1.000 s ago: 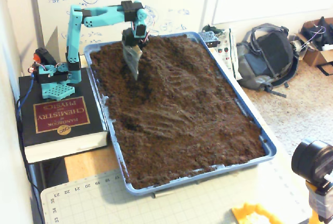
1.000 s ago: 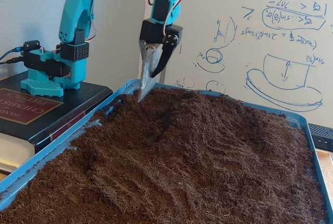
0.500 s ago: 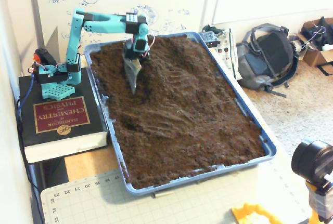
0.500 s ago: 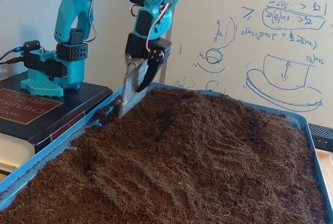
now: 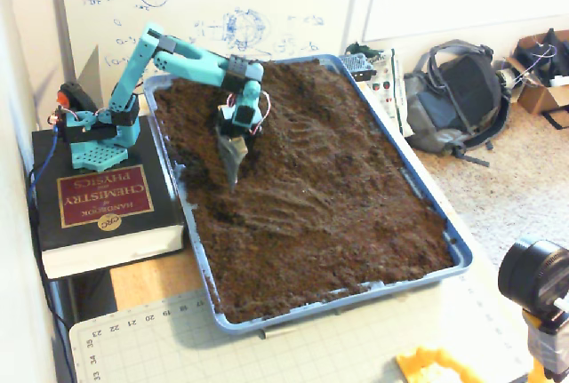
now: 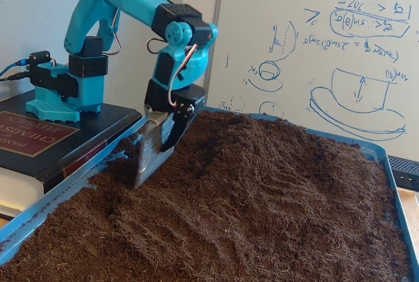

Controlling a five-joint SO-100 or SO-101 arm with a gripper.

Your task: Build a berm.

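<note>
A blue tray point(image 5: 458, 254) of flat dark soil is seen around the jaws. Left of them in both fixed views, a thick chemistry handbook point(image 5: 105, 198) point(image 6: 39, 139) is laid flat. Behind them a marked whiteboard point(image 6: 340, 46) is stood; a grey backpack point(image 5: 458, 99) is seen far right.

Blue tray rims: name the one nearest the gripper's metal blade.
The long rim beside the thick black handbook; the teal gripper's blade digs into dark soil just inside it.

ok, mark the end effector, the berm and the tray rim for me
end effector point(image 6: 145, 176): fixed view, blade's lower end.
berm point(image 5: 298, 103): fixed view, ridge crest.
tray point(image 5: 459, 250): fixed view, blue rim at right.
</note>
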